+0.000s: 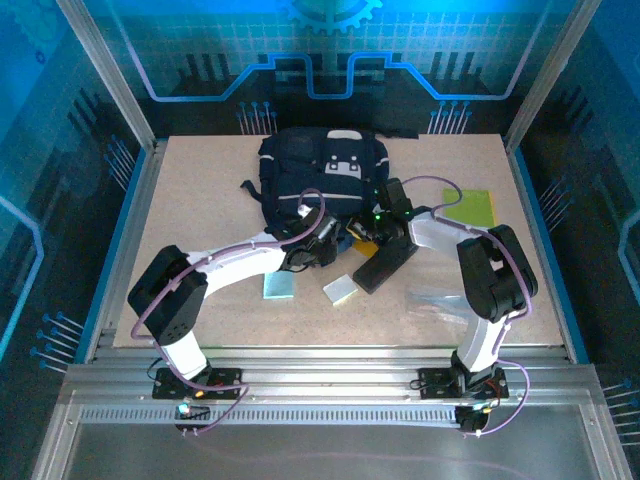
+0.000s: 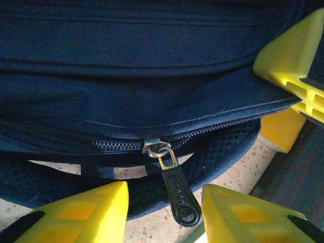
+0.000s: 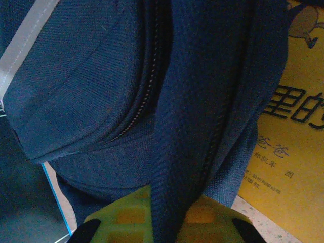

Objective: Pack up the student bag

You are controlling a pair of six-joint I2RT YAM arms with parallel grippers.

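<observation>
1. The student bag [image 1: 295, 170] is gripped at its near edge by the right gripper [image 3: 169, 223]. The jaws are closed tight on an upright fold of navy fabric, which rises from between the two yellow-green pads [image 3: 126, 215].
2. The left gripper [image 2: 164, 202] stands partly open and holds nothing. Its yellow fingertips [image 2: 101, 207] sit either side of the black zipper pull [image 2: 181, 197], which hangs in the gap. No clamp on it is evident.
3. The pull hangs from a metal slider [image 2: 153, 148] on a zipper line [image 2: 61, 137] running across the bag's lower edge. Whether the zipper is open cannot be determined.
4. Navy mesh padding [image 2: 223, 147] lies below the zipper, resting on the speckled table [image 1: 200, 210].
5. In the left wrist view, a yellow finger [image 2: 288, 55] of the right gripper sits against the bag's edge at upper right.
6. A yellow book [image 3: 288, 162] with black printed characters lies flat just beside the bag, its edge tucked under the fabric.
7. In the top view, the bag lies flat at the far centre of the table. Both arms reach to its near edge, with the grippers close together.
8. A black pencil case [image 1: 387, 262] lies just on the near side of the right gripper. A pale block [image 1: 341, 290] and a light blue pad [image 1: 279, 286] lie near it. A yellow-green sheet [image 1: 470, 207] lies to the right, apart from the bag.
</observation>
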